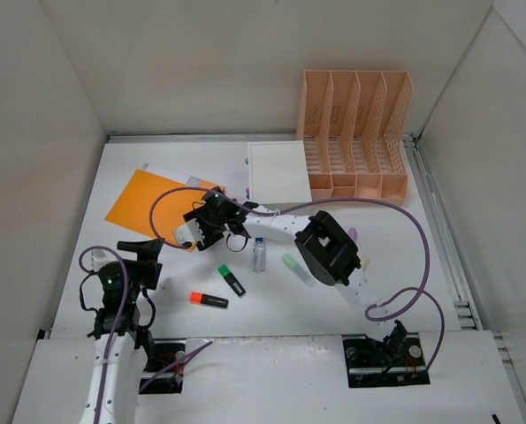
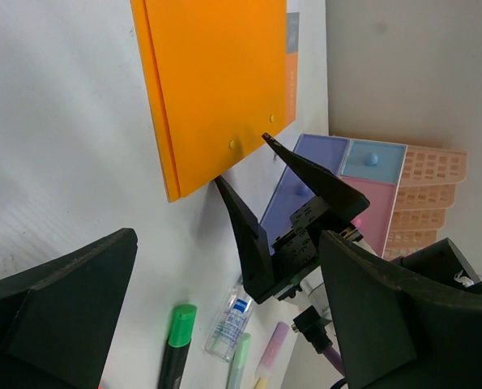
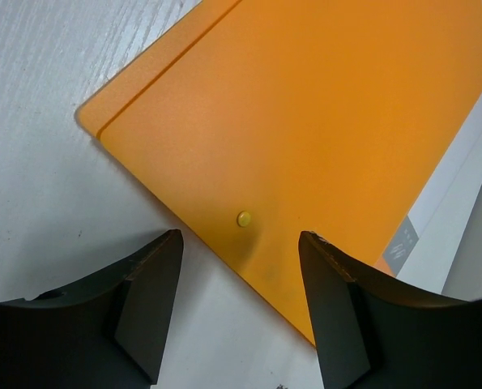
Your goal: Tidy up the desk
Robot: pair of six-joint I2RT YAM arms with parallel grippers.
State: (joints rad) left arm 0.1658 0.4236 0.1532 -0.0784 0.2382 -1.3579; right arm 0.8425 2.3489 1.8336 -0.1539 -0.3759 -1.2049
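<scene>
White walls box in a flat white table [image 1: 377, 291] with a faint woodgrain texture, and it fills the whole floor of the scene, from the arm bases at the near edge to the far wall.

Out on the left, the right pincer [image 1: 192, 231] is half open over the near edge of a smooth orange plastic folder [image 1: 148, 205]. From the right wrist, its dark wedge-shaped fingers [image 3: 147, 300] sit either side of that edge, a small yellow stud [image 3: 244, 218] just ahead of the gap. Nothing is gripped, and I can't tell whether the tips touch the table.

The left pincer [image 1: 148, 250] hangs at the near left, blunt matte-black fingers parted, nothing between them.

The folder lies flat, a raised spine strip along one side, with white printed paper [image 3: 459, 203] peeking out beneath its far side.

Middle of the table:
- a small clear bottle [image 1: 259, 254] with a blue label
- a black marker with a green cap [image 1: 232, 280]
- nearer, another black marker with an orange cap [image 1: 209, 300]
- to the right, a pale green highlighter [image 1: 298, 269]

Far right stands a peach plastic file sorter [image 1: 355, 132], with perforated upright dividers and little drawers at its foot. A square white box [image 1: 278, 172] sits just left of it.
</scene>
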